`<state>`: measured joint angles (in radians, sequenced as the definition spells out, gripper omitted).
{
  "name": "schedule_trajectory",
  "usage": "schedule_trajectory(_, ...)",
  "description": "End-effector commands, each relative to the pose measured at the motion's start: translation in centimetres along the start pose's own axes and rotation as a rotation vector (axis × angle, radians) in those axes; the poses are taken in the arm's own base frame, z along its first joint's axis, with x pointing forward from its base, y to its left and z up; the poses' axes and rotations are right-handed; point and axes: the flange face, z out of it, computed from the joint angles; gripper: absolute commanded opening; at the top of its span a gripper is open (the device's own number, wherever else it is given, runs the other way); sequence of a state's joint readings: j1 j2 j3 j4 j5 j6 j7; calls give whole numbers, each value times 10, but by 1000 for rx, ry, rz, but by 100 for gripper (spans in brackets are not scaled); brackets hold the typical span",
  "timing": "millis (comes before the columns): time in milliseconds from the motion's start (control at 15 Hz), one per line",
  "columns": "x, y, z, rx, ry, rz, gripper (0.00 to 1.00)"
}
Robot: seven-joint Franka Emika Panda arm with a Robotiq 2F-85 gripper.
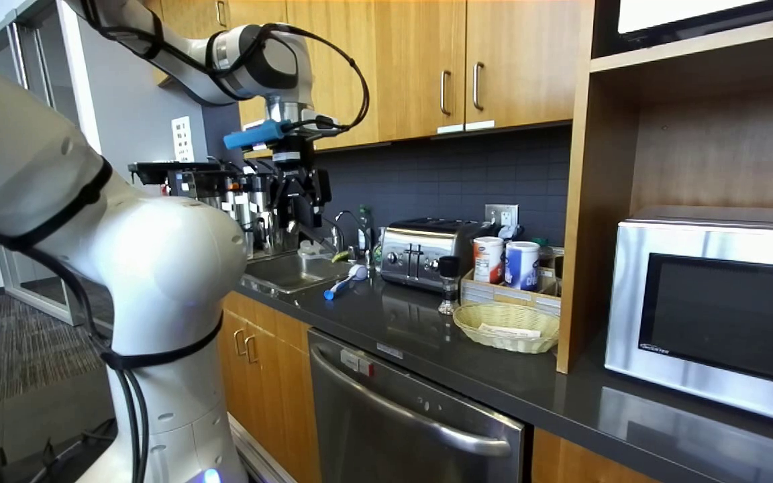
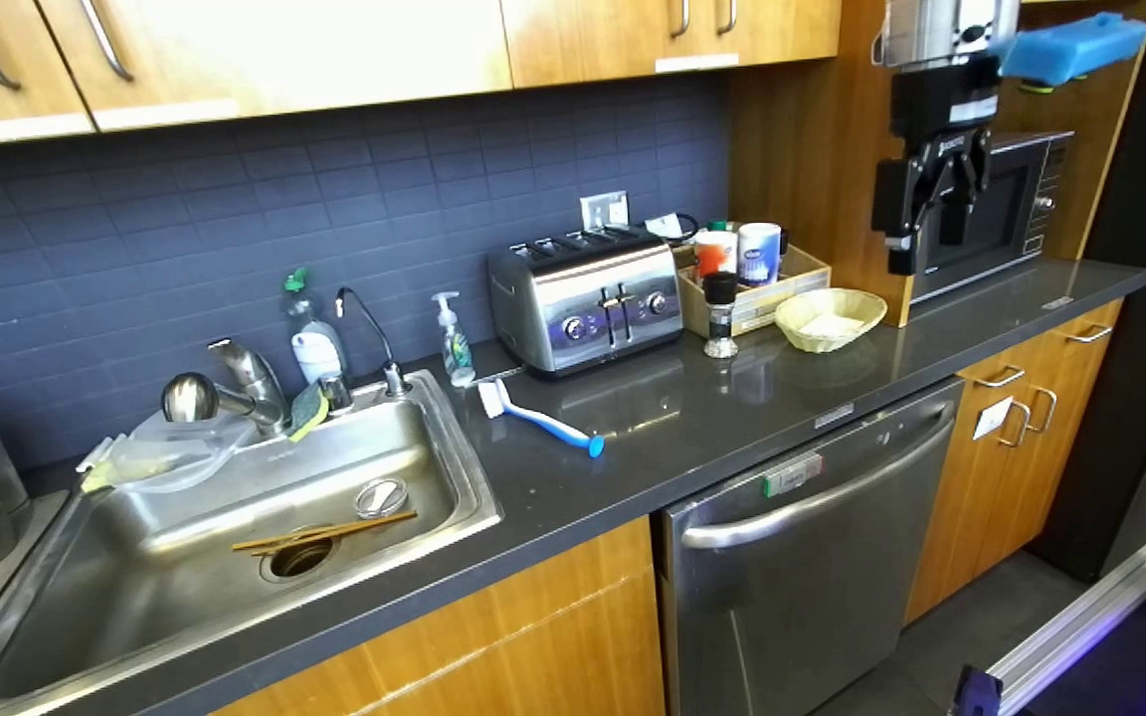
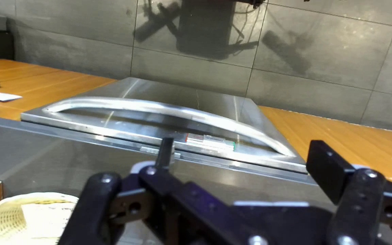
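My gripper (image 3: 245,160) is open and empty, with its two black fingers spread wide apart. It hangs in the air pointing down, above the dark counter, in both exterior views (image 1: 302,201) (image 2: 928,247). In the wrist view the steel dishwasher (image 3: 182,92) with its curved handle (image 3: 168,108) lies beyond the fingers. A small red, white and green label (image 3: 210,141) is on the dishwasher front. A pale woven basket (image 3: 5,217) with white paper in it sits at the lower left; it also shows in an exterior view (image 2: 822,340). The gripper touches nothing.
On the counter stand a steel toaster (image 2: 588,303), a pepper grinder (image 2: 720,316), a wooden box (image 2: 762,306) with canisters, and a blue-and-white brush (image 2: 545,423). A sink (image 2: 474,487) holds wooden sticks. A microwave (image 1: 708,302) stands behind a wooden panel (image 1: 578,201). Cabinets (image 1: 420,67) hang above.
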<state>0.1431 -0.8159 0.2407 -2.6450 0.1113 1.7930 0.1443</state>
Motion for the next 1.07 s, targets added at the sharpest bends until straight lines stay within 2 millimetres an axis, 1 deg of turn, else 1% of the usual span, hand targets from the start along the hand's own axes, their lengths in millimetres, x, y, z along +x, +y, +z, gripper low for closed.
schedule_trajectory(0,7,-40,13,-49,10,-87,100)
schedule_trajectory(200,10,-64,22,-69,14,-140,100)
schedule_trajectory(400,19,-88,32,-94,24,-183,100)
schedule_trajectory(667,44,-121,48,-146,17,-215,100)
schedule_trajectory(1000,71,-163,65,-233,6,-250,100)
